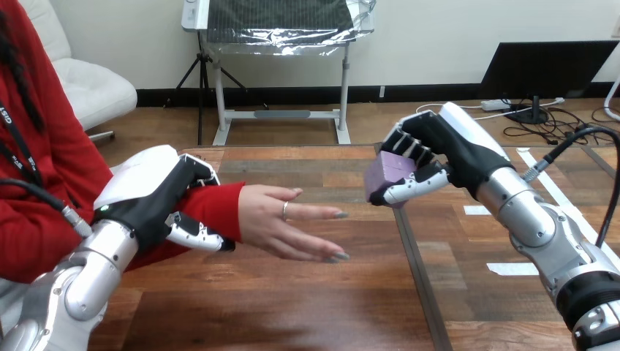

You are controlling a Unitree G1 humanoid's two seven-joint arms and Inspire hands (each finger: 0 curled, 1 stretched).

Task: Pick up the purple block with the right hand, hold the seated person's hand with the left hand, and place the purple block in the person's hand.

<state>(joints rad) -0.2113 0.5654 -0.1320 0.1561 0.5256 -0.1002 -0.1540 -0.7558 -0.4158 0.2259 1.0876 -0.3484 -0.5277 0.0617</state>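
The purple block (385,174) hangs above the table in my right hand (428,150), whose fingers and thumb are curled round it. The person's hand (289,219) reaches in from the left, fingers stretched out flat toward the right, a short way left of the block and lower. My left hand (164,201) is shut on the person's wrist at the red sleeve's cuff, its fingers over the top and its thumb along the near side.
The wooden table (292,307) has a dark seam (417,270) running front to back under my right hand. White tape strips (512,268) lie on the right part of the table.
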